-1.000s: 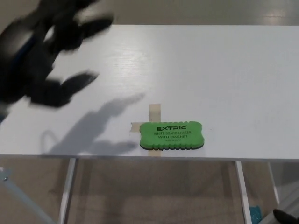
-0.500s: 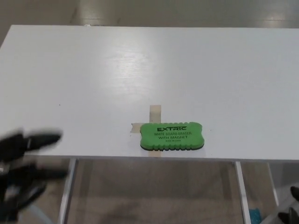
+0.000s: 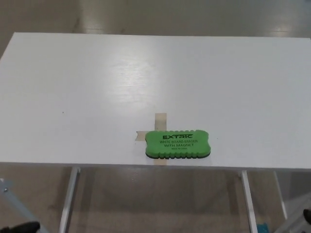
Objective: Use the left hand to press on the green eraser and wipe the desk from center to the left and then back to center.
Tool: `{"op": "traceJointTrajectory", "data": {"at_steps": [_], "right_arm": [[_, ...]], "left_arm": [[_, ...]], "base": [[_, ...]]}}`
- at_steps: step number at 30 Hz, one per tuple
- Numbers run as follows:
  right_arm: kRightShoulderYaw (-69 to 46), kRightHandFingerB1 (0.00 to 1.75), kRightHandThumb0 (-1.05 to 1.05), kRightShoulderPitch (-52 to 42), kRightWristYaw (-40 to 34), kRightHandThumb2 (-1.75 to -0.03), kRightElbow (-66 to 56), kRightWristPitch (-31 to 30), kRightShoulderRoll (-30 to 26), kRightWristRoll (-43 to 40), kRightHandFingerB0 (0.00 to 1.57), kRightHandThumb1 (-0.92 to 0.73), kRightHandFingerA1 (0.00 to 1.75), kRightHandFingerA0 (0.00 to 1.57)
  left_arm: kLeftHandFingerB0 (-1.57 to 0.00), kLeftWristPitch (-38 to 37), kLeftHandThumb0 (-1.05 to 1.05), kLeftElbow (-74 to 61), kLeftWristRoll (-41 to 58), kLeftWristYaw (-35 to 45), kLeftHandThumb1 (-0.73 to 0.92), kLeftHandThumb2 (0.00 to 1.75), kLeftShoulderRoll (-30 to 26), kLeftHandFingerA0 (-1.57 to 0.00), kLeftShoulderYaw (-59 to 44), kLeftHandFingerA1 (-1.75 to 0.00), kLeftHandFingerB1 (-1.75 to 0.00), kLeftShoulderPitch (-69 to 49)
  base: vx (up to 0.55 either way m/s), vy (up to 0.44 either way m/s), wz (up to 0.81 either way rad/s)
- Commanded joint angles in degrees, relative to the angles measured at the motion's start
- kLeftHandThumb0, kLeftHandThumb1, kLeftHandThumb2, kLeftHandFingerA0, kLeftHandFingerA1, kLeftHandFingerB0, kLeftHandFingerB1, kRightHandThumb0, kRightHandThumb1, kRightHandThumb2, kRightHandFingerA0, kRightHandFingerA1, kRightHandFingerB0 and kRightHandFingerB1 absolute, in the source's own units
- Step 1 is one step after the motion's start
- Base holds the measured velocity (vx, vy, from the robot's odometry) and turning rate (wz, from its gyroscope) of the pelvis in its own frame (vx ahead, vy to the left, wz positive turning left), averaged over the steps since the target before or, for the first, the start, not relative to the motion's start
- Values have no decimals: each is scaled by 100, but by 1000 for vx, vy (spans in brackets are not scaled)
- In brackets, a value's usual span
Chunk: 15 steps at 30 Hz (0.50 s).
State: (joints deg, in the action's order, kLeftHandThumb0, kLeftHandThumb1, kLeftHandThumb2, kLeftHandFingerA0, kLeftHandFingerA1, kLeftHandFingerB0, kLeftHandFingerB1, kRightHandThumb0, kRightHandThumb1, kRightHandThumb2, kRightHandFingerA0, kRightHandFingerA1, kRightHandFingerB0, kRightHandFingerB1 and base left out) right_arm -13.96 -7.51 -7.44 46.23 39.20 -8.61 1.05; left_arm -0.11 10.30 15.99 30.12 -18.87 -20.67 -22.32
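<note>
looks like a lab or test room, prob. not a home: plain white desk (image 3: 97, 87) on thin metal legs (image 3: 68, 199), bare greyish floor (image 3: 146, 17) w/ glare from overhead lights, tape cross (image 3: 158, 124) stuck on the desktop as a position mark, whiteboard eraser (image 3: 178, 144) lying on it. no furnishings in view otherwise.

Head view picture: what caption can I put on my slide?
Green eraser lying on tape cross near white desk's front edge.
</note>
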Motion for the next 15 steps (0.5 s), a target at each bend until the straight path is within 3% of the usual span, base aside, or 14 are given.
{"op": "traceJointTrajectory", "data": {"at_steps": [1,6,15], "right_arm": [[291,38,-44,-228,357,-64,562,-77,218,42,55,-77,56,85],[381,37,-44,-163,429,-64,840,-94,-31,115,53,-78,56,84],[431,37,-45,-92,435,-64,1019,27,-9,29,52,-78,55,84]], "left_arm": [[-51,-629,-41,1609,-1221,-1420,68,60,168,-71,440,-43,-37,521],[-50,-986,-44,2088,-1375,-1475,68,60,8,-69,653,-42,-36,704],[-49,-1448,-46,2537,-1393,-1620,68,60,-40,-66,769,-42,-36,796]], "base": [[0,0,0],[0,0,0],[0,0,0]]}}
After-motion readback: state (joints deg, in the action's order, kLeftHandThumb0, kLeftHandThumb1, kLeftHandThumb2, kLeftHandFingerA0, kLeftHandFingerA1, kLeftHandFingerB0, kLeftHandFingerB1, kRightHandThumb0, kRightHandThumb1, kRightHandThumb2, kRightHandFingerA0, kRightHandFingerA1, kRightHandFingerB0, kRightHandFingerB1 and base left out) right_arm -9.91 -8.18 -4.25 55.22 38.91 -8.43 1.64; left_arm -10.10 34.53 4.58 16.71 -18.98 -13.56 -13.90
